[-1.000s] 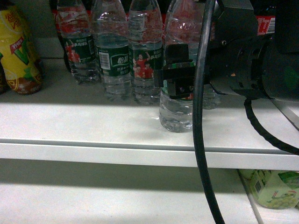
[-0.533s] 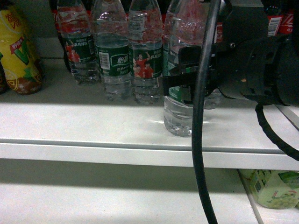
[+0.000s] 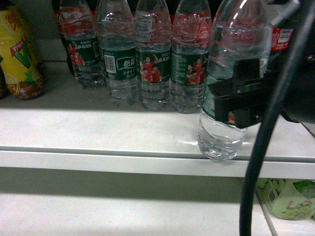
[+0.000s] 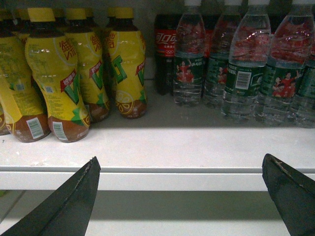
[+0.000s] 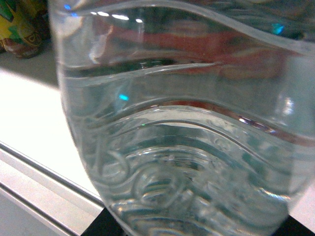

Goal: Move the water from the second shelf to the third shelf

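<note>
The water (image 3: pixel 235 37), a clear ribbed bottle, stands apart from its row, with its base at the front lip of the shelf (image 3: pixel 123 160). My right gripper (image 3: pixel 231 103) is shut on the bottle's middle, covering most of the green label. In the right wrist view the water (image 5: pixel 187 147) fills the frame, with dark fingertips (image 5: pixel 93 230) at the bottom corners. More bottles of the same kind (image 3: pixel 152 59) stay in a row further back. My left gripper (image 4: pixel 180 160) is open with nothing in it, level with the shelf's front edge. It does not show in the head view.
Yellow tea bottles (image 4: pixel 54 73) crowd the left of this shelf, and a dark cola bottle (image 4: pixel 165 49) stands behind the water row (image 4: pixel 246 69). A black cable (image 3: pixel 261 162) hangs down at the right. A green carton (image 3: pixel 290 196) sits on the shelf below.
My right gripper has drawn the held bottle further rightward and forward to the shelf's front lip. This uncovers another bottle behind where it stood.
</note>
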